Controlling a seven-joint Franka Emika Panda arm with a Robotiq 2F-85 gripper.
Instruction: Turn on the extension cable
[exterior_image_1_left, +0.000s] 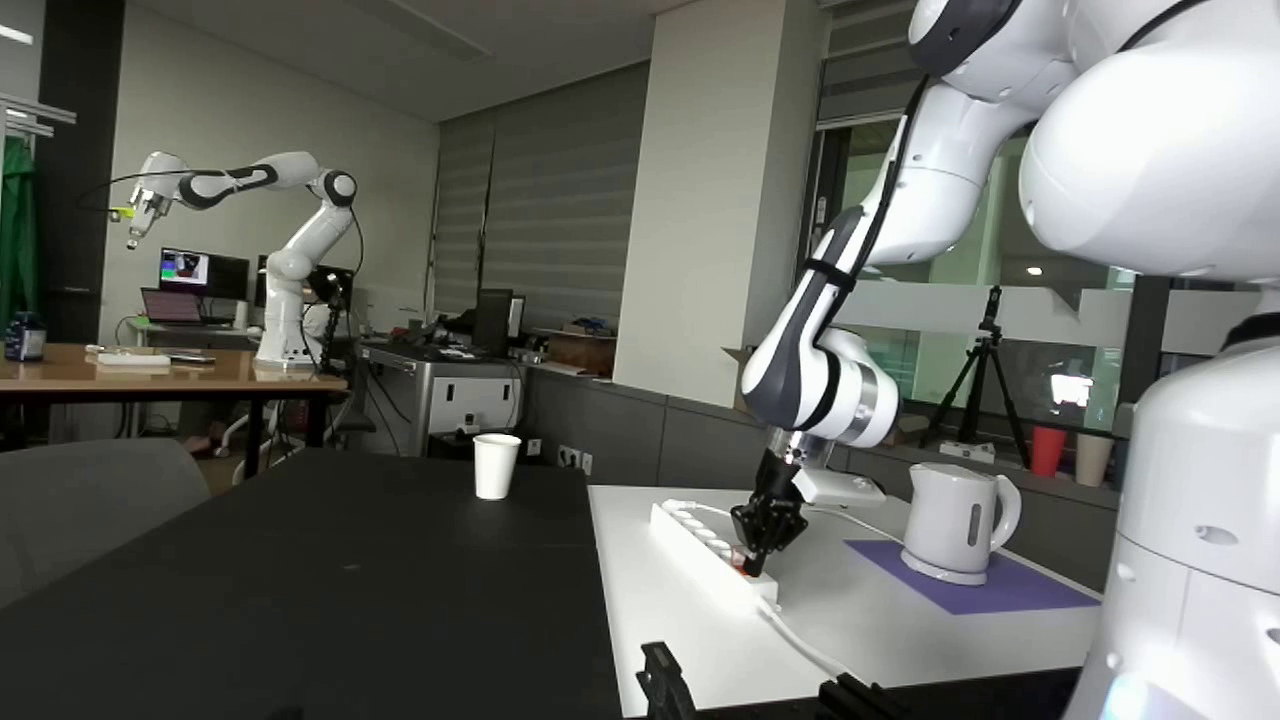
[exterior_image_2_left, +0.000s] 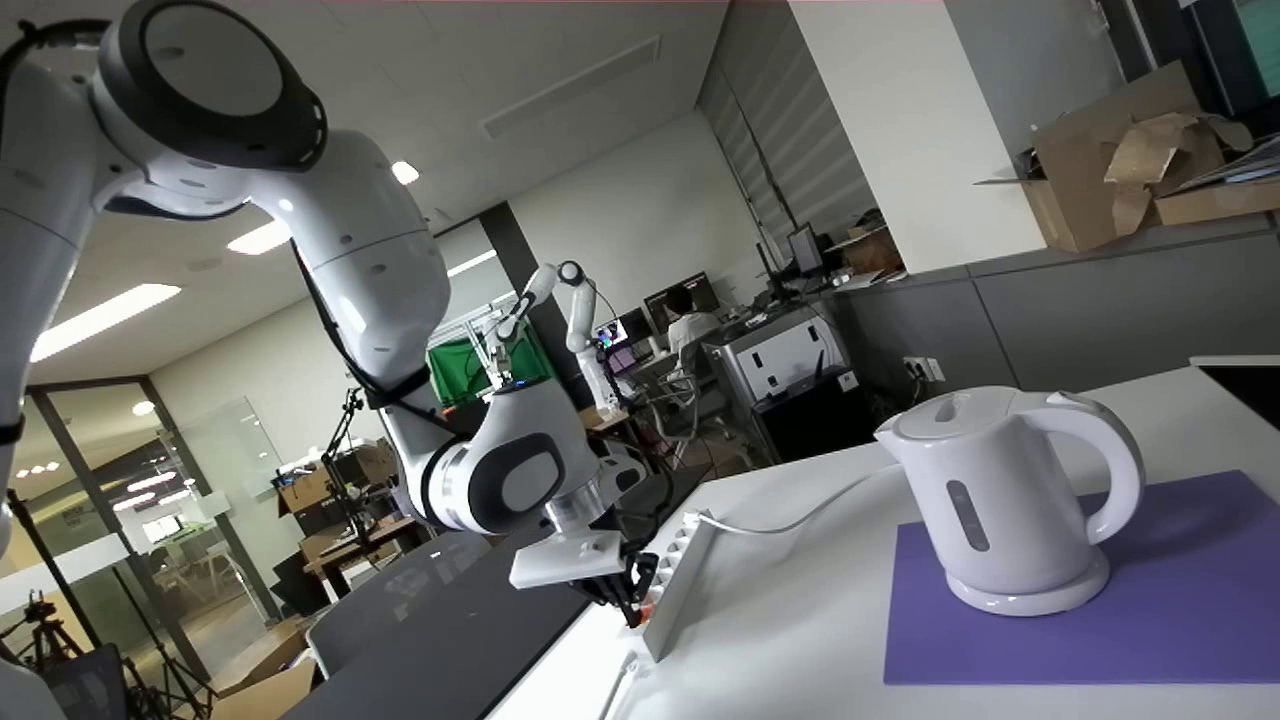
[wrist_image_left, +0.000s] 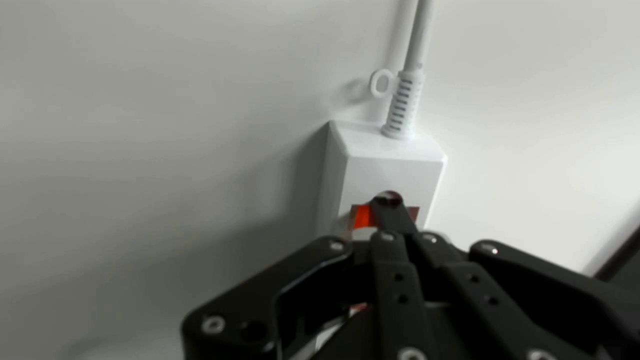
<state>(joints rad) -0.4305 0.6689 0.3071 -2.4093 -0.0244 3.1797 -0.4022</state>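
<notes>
The extension cable is a long white power strip lying on the white table; it also shows in an exterior view. The wrist view shows its end, with the white cord leaving it. My black gripper points down at this end and appears in an exterior view too. Its fingers are closed together with nothing between them. The fingertips are over the red-orange switch and cover its middle. I cannot tell whether they touch or press it. The sockets are mostly hidden in the wrist view.
A white kettle stands on a purple mat beside the strip, also in an exterior view. A white paper cup stands on the adjoining black table. A white cord runs from the strip's far end.
</notes>
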